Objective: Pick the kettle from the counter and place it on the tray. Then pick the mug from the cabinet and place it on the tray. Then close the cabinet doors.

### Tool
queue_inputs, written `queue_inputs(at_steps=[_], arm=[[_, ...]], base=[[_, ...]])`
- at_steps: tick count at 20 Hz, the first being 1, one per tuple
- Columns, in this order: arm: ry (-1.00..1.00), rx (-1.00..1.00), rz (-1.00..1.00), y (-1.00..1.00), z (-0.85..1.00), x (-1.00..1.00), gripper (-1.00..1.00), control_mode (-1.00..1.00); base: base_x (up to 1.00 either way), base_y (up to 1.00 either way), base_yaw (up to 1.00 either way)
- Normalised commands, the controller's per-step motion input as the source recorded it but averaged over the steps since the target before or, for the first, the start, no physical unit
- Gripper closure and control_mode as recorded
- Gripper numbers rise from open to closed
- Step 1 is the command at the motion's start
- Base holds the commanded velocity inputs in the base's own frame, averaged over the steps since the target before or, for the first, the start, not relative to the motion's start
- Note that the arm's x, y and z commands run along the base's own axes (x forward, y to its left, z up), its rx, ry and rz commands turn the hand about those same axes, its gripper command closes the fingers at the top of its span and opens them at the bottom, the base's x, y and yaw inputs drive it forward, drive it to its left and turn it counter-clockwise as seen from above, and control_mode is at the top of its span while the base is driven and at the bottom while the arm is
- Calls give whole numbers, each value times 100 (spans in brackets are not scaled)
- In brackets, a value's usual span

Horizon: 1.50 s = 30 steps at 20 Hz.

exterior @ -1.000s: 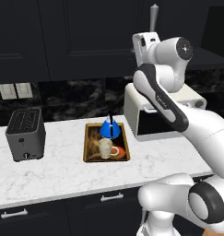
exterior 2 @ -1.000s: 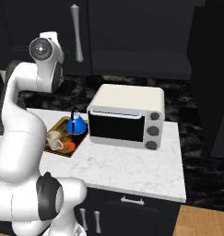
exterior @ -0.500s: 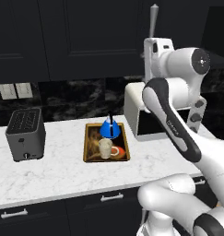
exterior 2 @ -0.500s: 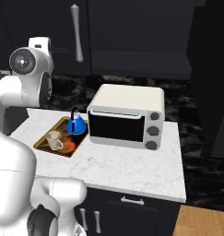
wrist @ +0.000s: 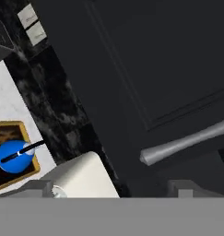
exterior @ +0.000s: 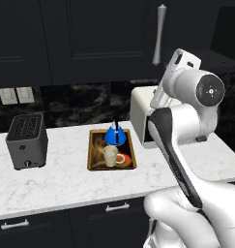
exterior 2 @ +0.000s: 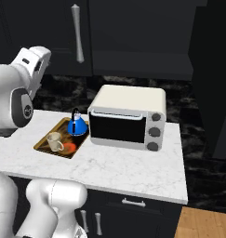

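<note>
You see the kettle (exterior: 114,135) and mug (exterior: 110,155) resting on the tray (exterior: 93,165) on the counter (exterior: 61,184). Your gripper (wrist: 109,191), jaws spread wide and empty, faces the cabinet door's handle (wrist: 187,140).

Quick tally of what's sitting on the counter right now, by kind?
Trays: 1, the tray
Kettles: 1, the kettle, on the tray
Mugs: 1, the mug, on the tray
Toasters: 1, the toaster
Toaster ovens: 1, the toaster oven
Total: 5
</note>
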Motion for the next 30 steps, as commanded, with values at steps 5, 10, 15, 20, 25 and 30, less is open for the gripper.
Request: queue_inputs(at_steps=[5,10,15,20,25,30], arm=[[0,46,-21,-17,0,-63,-100,-100],[-20,32,0,-28,0,-60,-100,-100],[-16,19,0,-29,0,-39,-100,-100],[-20,0,1,-35,0,-39,-100,-100],[-25,-1,0,-35,0,-37,-100,-100],[-23,-1,0,-41,0,-37,-100,-100]], base=[[0,0,0],[0,0,0],[0,0,0],[0,0,0],[0,0,0],[0,0,0]])
